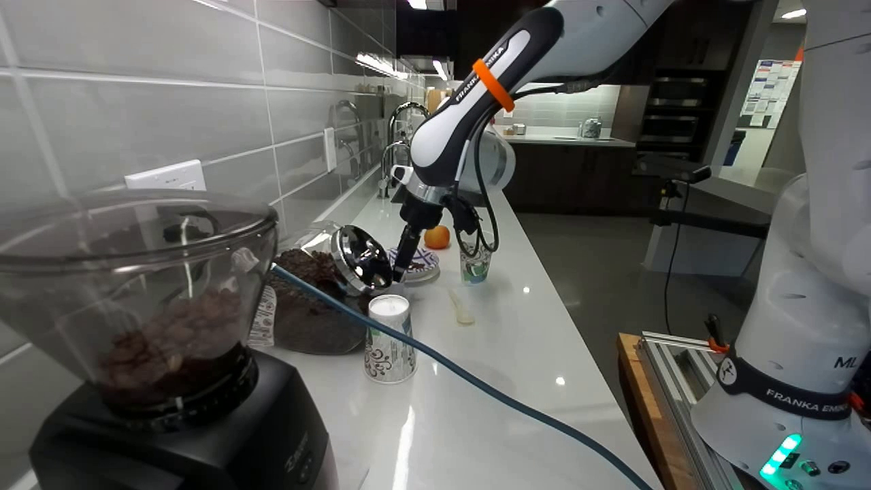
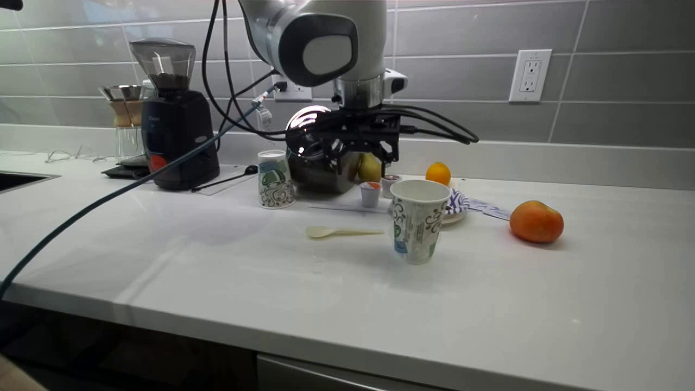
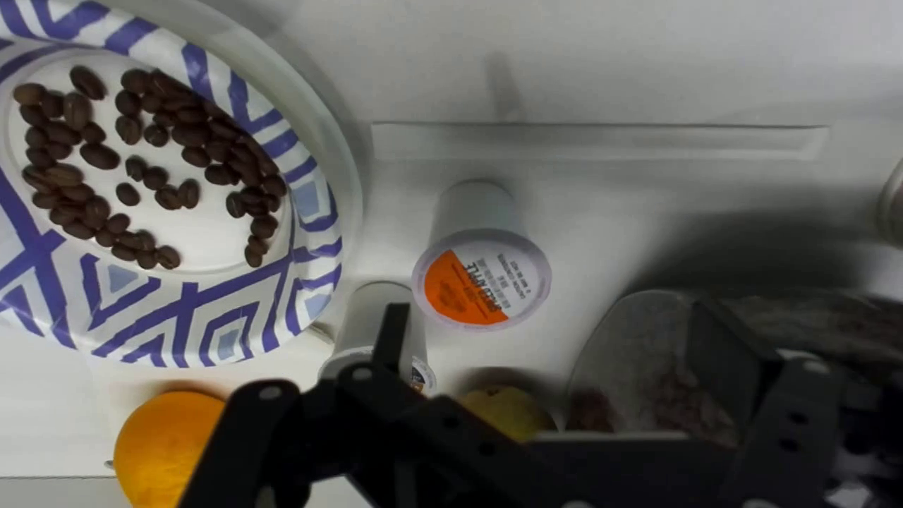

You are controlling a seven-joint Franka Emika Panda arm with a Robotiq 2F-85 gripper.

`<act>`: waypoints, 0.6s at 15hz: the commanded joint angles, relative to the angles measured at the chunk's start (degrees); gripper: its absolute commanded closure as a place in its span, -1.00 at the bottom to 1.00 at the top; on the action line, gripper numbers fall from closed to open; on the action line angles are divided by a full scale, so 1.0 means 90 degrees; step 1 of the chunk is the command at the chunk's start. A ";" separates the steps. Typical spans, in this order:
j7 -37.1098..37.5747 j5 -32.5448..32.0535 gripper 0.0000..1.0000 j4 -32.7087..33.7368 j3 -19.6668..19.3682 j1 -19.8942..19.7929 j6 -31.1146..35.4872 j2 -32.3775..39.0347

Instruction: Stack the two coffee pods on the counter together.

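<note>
The orange-and-white-lidded coffee pod [image 3: 482, 280] stands upright on the counter [image 2: 217, 266], near the middle of the wrist view; it also shows in an exterior view [image 2: 370, 195]. The second coffee pod [image 3: 363, 317] stands close beside it, toward the wall, its lid partly hidden by a finger in the wrist view; it also shows in an exterior view [image 2: 389, 185]. They stand side by side, not stacked. My gripper [image 3: 561, 346] is open and empty, pointing down above the pods; it also shows in both exterior views [image 2: 362, 163] [image 1: 403, 269].
A patterned plate [image 3: 317, 212] with coffee beans lies beside the pods. A silver-lidded container [image 2: 320, 176] and a pear [image 2: 370, 167] stand behind. An upright paper cup [image 2: 421, 222], an upturned cup [image 2: 276, 182], a spoon [image 2: 342, 232] and a blue cable [image 1: 476, 378] are nearby.
</note>
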 commanded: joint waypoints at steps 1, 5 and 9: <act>-0.0940 0.0710 -1.00 0.0335 0.0362 -0.0385 0.0045 0.0369; -0.1355 0.1029 -0.91 0.0521 0.0495 -0.0614 0.0038 0.0603; -0.1514 0.1167 -0.46 0.0592 0.0592 -0.0735 0.0095 0.0767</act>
